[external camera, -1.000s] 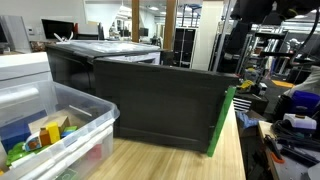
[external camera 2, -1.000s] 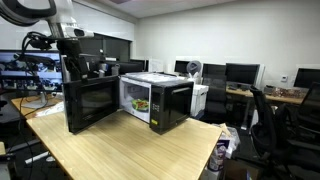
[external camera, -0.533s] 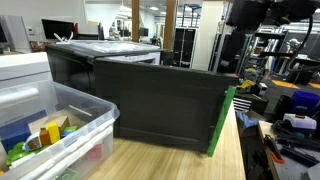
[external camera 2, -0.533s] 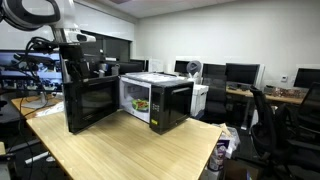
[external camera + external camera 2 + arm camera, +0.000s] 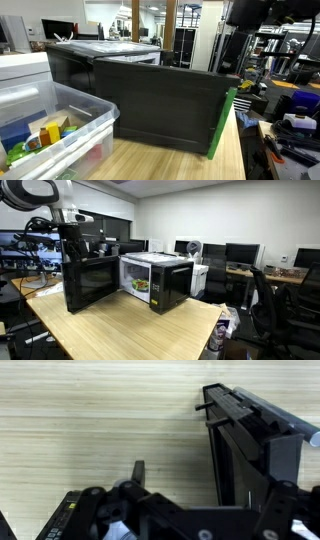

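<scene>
A black microwave (image 5: 160, 280) stands on a wooden table (image 5: 130, 330) with its door (image 5: 90, 282) swung wide open. The door fills the middle of an exterior view (image 5: 160, 105), with a green strip (image 5: 222, 122) along its free edge. My gripper (image 5: 212, 480) hangs just above the door's top free corner, seen in both exterior views (image 5: 72, 232) (image 5: 232, 48). In the wrist view its jaws are open, one finger (image 5: 138, 472) out over the bare table, and the door's top edge (image 5: 250, 420) runs between the fingers. Whether a finger touches the door is unclear.
A plate of food (image 5: 140, 283) sits inside the microwave. A clear plastic bin (image 5: 60, 125) of coloured items stands beside the door. Office chairs (image 5: 265, 300), desks with monitors (image 5: 240, 255) and equipment racks (image 5: 290, 70) surround the table.
The arm has shifted slightly toward the door's free edge. The door stays wide open, nearly unmoved.
</scene>
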You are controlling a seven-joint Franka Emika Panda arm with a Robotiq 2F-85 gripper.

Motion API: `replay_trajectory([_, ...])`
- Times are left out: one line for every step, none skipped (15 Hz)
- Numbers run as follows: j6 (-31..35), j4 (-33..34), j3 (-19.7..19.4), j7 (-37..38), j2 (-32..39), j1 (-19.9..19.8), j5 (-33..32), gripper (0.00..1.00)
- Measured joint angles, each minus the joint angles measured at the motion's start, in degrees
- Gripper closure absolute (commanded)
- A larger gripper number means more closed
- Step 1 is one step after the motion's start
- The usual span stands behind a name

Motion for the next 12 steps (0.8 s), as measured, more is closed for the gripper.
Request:
replay_trajectory([-0.2, 0.0, 0.3, 0.0, 0.0, 0.5, 0.1, 0.0])
replay_trajectory([-0.3, 0.0, 0.4, 0.0, -0.1, 0.9, 0.1, 0.0])
replay_trajectory([-0.4, 0.0, 0.6, 0.0, -0.1, 1.3, 0.2, 0.0])
replay_trajectory([-0.6, 0.0, 0.8, 0.0, -0.2, 1.9, 0.5, 0.0])
replay_trajectory([-1.1, 0.0, 1.5, 0.0, -0.4, 3.2, 1.2, 0.0])
replay_trajectory([-1.2, 0.0, 1.7, 0.0, -0.5, 3.5, 1.4, 0.0])
replay_trajectory([-1.5, 0.0, 2.0, 0.0, -0.6, 3.9, 1.7, 0.0])
replay_trajectory([-1.6, 0.0, 2.3, 0.0, -0.7, 4.3, 2.0, 0.0])
replay_trajectory([-1.8, 0.0, 2.6, 0.0, -0.7, 4.7, 2.2, 0.0])
replay_trajectory([-2.0, 0.0, 3.1, 0.0, -0.7, 5.3, 2.5, 0.0])
replay_trajectory([-2.2, 0.0, 3.5, 0.0, -0.8, 5.7, 2.8, 0.0])
replay_trajectory([-2.3, 0.0, 4.0, 0.1, -0.8, 6.3, 3.1, 0.0])
